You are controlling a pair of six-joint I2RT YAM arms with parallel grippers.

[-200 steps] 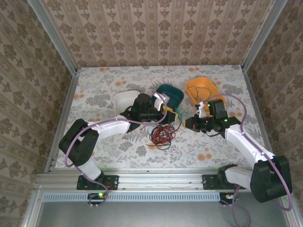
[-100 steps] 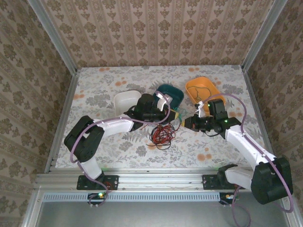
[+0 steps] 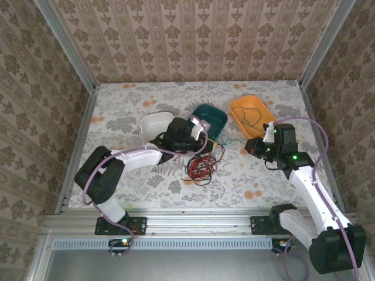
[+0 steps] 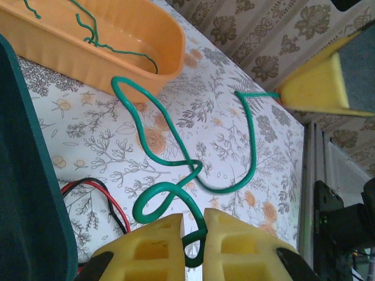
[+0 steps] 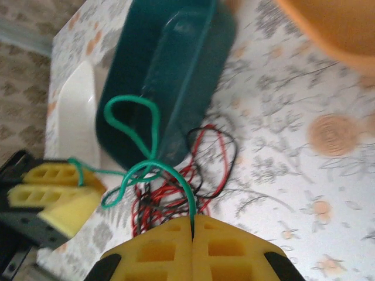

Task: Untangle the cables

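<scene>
Left gripper (image 4: 191,233) is pinching the green cable (image 4: 253,140) just beside the teal tray (image 4: 29,175). The cable is running rightward to the right gripper (image 5: 192,225), which is clamping its other end, with the red-and-black tangle (image 3: 199,167) lying nearer the left arm.

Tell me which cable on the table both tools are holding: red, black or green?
The thick green cable: the left tool and the right tool each pinch it, while the red and black cables lie loose in a tangle on the table.
</scene>
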